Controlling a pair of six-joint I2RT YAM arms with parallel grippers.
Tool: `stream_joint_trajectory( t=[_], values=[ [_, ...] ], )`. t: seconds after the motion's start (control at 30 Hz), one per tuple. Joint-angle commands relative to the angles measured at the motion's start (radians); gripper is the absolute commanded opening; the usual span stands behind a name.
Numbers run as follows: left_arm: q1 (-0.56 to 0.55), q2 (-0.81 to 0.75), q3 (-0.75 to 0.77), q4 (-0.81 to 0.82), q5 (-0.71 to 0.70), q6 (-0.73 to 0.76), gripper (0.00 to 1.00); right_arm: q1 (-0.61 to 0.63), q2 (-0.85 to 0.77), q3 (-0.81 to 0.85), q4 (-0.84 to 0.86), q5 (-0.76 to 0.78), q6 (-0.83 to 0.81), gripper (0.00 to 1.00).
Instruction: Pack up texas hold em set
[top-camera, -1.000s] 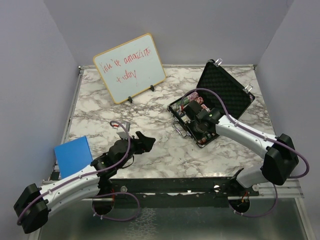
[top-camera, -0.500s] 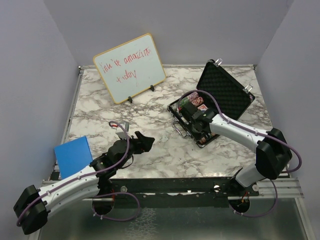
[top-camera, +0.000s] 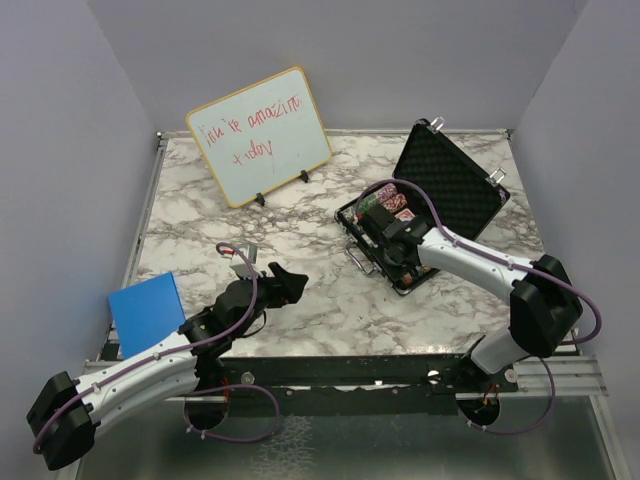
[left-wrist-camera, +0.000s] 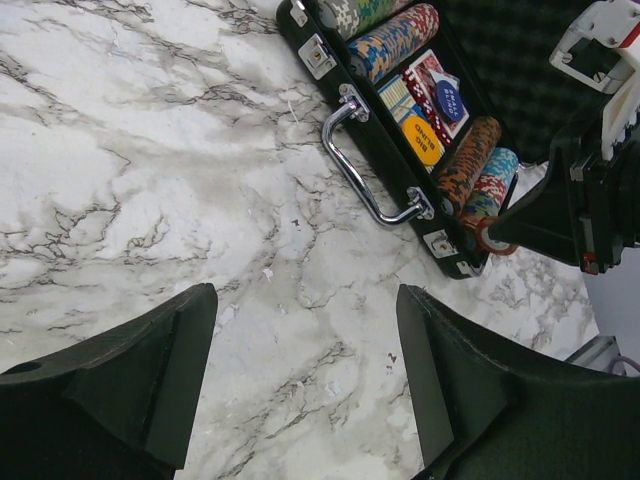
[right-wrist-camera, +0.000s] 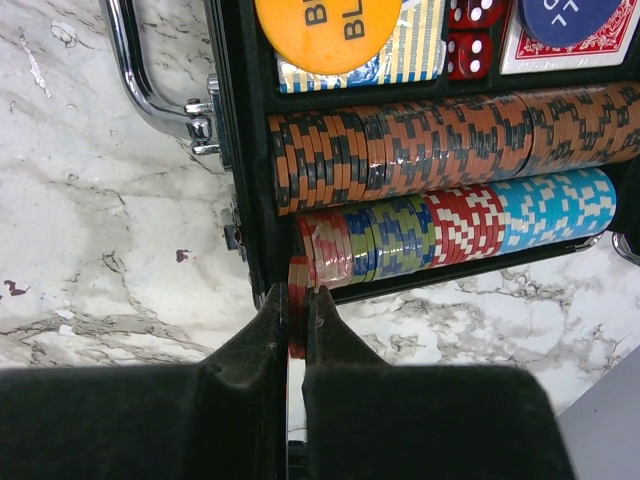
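- Briefcase (top-camera: 455, 180) lies open at the right side of the marble table (top-camera: 300, 235), foam lid leaning back, silver handle (left-wrist-camera: 365, 175) on its front edge.
- Right gripper (right-wrist-camera: 297, 300) is clamped narrow on a red chip (right-wrist-camera: 297, 278), held on edge between the fingertips.
- That chip sits at the corner of the case, at the end of the mixed chip row (right-wrist-camera: 470, 222). Cannot tell if it is seated in the slot.
- Mixed row runs red, blue-yellow-green, red-white, light blue, along the outermost slot.
- Orange-black chip row (right-wrist-camera: 450, 140) fills the next slot, right beside it.
- Orange disc (right-wrist-camera: 325, 25) rests on a striped deck in the middle compartment. Red dice (right-wrist-camera: 470, 40) are just beside it, then a red card deck (right-wrist-camera: 600, 45) with a dark blue disc (right-wrist-camera: 565, 12) on top.
- Left gripper (left-wrist-camera: 305, 300) hangs over bare marble with fingers spread wide and nothing between them, well apart from the case, pointing toward it.
- Whiteboard (top-camera: 260, 135) with red writing stands propped at the back left.
- Blue sheet (top-camera: 148, 310) lies at the front left edge.
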Motion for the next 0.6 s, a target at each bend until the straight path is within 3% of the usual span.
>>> stream_joint_trajectory(
  t=[0.0,0.3,0.57],
  values=[
    [0.0,-0.013,0.012,-0.007,-0.025,0.017,0.79,-0.007,0.041,-0.006,0.006,0.035,-0.011,0.04],
    [-0.001,-0.015,0.013,-0.011,-0.028,0.016,0.79,-0.007,0.023,0.039,0.002,0.119,0.011,0.03],
    [0.0,-0.023,0.011,-0.014,-0.032,0.014,0.79,-0.008,-0.076,0.068,0.005,-0.089,-0.017,0.0]
  ],
)
